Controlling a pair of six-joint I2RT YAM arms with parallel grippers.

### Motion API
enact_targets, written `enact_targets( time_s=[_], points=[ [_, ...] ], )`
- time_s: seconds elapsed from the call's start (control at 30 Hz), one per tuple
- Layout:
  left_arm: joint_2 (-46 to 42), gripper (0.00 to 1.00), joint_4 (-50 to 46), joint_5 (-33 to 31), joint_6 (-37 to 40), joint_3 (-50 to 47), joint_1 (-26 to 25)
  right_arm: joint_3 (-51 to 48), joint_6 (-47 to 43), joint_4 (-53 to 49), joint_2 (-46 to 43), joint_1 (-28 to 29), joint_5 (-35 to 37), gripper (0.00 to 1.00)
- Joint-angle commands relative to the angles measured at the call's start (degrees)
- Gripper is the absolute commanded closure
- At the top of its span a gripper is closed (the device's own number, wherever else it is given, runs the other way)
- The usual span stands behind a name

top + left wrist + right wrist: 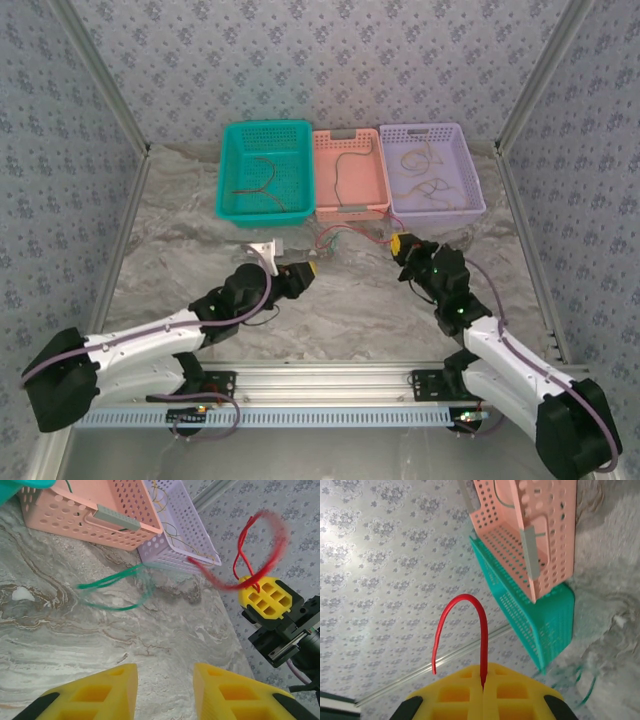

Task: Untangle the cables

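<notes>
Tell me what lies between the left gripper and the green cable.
Bare marble table; the left wrist view shows nothing else between the left gripper and the green cable.

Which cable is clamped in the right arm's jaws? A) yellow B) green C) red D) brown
C: in the right wrist view the red cable loops up out of the seam between the shut yellow jaws.
</notes>
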Motion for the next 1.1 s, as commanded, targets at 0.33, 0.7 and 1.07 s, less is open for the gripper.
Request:
enact_targets(
  time_s=[0.33, 0.7, 1.07],
  points=[
    [-6.8, 0.59, -4.9, -0.4, 4.9, 4.3, -1.7, 5.9, -7.4, -3.9, -3.9, 3.7, 7.9, 1.0],
    [1.7, 0.4, 3.9, -6.7, 24.4, 9.1, -6.0, 5.8, -2.1, -11.5, -8.2, 7.9, 11.3, 1.0],
    [11.1, 0.39, 24.0, -19.6, 39.1, 8.0, -8.5, 6.9, -0.1, -15.5, -8.9, 10.4, 12.1, 1.0]
  ],
)
